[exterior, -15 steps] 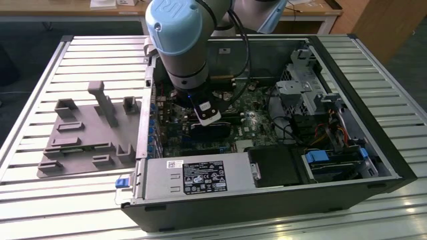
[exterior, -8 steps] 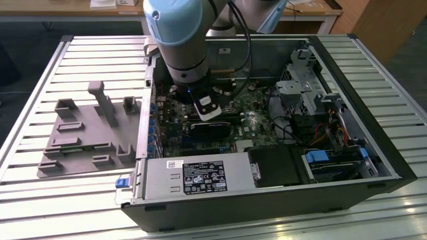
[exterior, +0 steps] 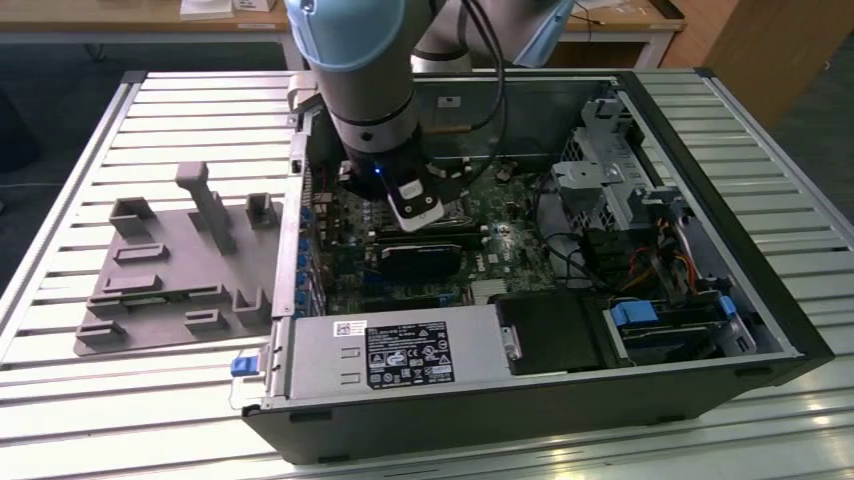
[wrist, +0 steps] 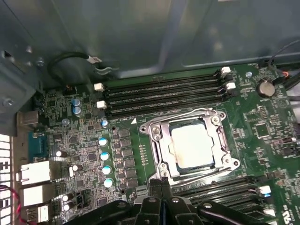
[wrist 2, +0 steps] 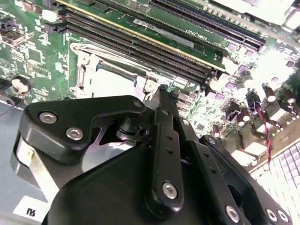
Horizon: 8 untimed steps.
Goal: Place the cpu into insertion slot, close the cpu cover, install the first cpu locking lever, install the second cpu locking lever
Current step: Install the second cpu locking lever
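We see the gripper (wrist: 161,183) hanging low inside the open computer case (exterior: 747,300), just above the green motherboard (wrist: 84,145). Its fingers (wrist 2: 164,101) are pressed together with nothing between them. In the first wrist view the cpu (wrist: 193,145) lies flat in the insertion slot (wrist: 180,165), its silver face showing through the window of the cpu cover (wrist: 157,140), which lies folded down around it. The fingertips sit just beside the cover's near edge, between the socket and the long memory slots (wrist: 159,96) on either side. On the slatted table (exterior: 80,160) beside the case rests a grey fixture (exterior: 174,270).
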Each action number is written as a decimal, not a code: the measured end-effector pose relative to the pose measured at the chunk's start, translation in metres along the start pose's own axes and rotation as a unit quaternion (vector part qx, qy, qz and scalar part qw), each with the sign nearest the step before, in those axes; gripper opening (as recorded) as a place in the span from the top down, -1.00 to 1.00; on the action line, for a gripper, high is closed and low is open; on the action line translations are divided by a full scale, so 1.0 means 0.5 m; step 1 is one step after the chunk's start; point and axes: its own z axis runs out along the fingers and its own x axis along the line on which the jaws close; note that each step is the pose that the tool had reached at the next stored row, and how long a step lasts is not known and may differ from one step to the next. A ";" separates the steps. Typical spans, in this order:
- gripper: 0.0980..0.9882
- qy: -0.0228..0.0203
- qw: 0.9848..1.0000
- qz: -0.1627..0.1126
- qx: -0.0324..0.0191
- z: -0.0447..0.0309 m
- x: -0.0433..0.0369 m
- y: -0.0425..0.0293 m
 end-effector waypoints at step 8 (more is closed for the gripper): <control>0.99 -0.001 1.000 0.000 0.003 -0.022 -0.002 0.006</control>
